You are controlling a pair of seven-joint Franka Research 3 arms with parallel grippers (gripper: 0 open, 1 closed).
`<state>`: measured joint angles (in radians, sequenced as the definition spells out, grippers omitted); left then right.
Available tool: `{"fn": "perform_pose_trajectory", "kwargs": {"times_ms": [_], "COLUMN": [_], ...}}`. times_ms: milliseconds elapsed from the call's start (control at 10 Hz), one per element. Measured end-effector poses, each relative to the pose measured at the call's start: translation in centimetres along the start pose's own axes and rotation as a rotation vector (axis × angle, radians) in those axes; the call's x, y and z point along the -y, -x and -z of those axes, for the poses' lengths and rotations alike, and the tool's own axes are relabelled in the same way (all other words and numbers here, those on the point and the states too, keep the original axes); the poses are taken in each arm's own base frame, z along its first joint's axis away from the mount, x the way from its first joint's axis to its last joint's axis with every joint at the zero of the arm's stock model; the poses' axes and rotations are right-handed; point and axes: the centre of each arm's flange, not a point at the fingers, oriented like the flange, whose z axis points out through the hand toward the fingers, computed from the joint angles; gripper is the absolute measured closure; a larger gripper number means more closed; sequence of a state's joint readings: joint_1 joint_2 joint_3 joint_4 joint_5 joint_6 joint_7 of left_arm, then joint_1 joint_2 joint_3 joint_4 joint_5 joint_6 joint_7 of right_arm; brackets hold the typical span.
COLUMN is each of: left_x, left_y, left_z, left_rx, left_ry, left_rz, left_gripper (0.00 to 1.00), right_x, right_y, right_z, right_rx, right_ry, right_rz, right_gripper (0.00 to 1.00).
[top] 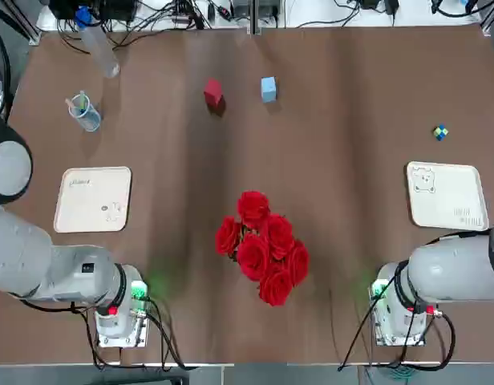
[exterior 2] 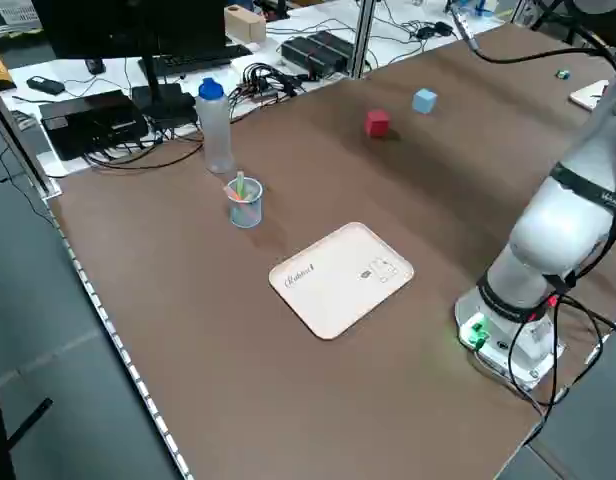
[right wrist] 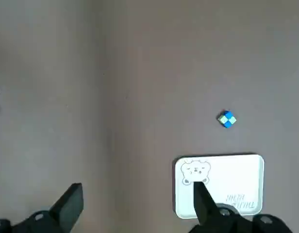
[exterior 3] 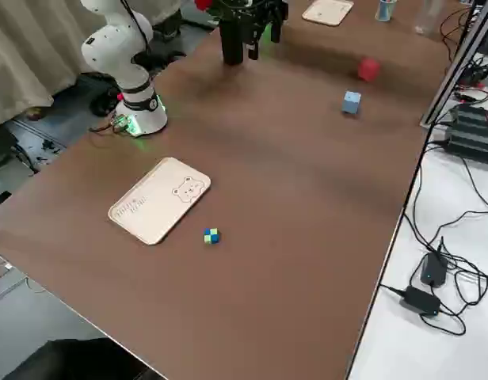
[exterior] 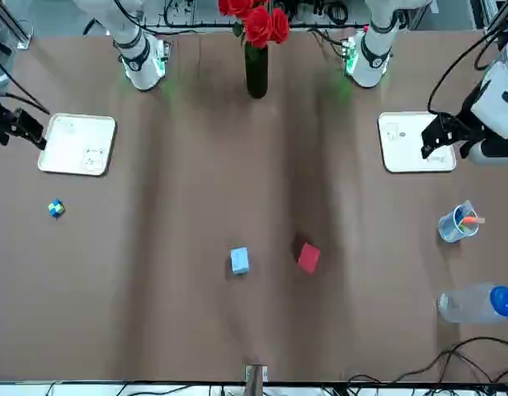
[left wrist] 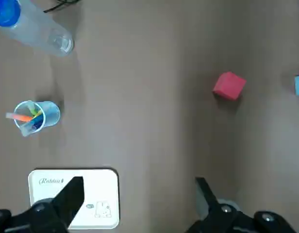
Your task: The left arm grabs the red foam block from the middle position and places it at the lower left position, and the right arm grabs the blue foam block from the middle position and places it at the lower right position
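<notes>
Both blocks, red foam block (top: 213,92) and blue foam block (top: 268,88), lie well apart from each end effector.

red block (top: 213,92), blue block (top: 268,88), brown table (top: 343,200)

Brown table (top: 351,241) carried: red foam block (top: 213,92) and blue foam block (top: 269,88) side by side near far edge, apart. Vase of red roses (top: 261,247) centre-near. Two cream trays, left (top: 93,199) and right (top: 444,195). Pen cup (top: 84,111), upright bottle (top: 98,46) far left; small checkered cube (top: 440,132) right.
</notes>
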<state>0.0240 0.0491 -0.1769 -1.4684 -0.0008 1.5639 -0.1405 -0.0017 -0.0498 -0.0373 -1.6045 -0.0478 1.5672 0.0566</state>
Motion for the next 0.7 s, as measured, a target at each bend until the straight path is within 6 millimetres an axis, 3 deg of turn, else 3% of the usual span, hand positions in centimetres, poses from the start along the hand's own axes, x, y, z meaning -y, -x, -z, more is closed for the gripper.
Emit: {"fn": "perform_pose_trajectory", "kwargs": {"times_ms": [400, 500, 700], "left_x": [-0.3, -0.5, -0.8], "left_y": [0.3, 0.2, -1.1], "left_z": [-0.4, -1.0, -4.7], "left_rx": [0.028, 0.042, 0.105], "left_ry": [-0.003, -0.004, -0.004], "left_rz": [-0.025, -0.027, -0.007], "left_gripper": [0.0, 0.0, 0.0], "right_x": [0.4, 1.7, 8.3], "right_y": [-0.1, -0.3, -1.6], "right_z": [-0.2, -1.0, -4.5], "right_rx": [0.006, 0.021, 0.07], "right_ry": [-0.01, -0.028, -0.033], "right_rz": [0.006, 0.026, 0.132], "right_gripper": [0.0, 0.0, 0.0]}}
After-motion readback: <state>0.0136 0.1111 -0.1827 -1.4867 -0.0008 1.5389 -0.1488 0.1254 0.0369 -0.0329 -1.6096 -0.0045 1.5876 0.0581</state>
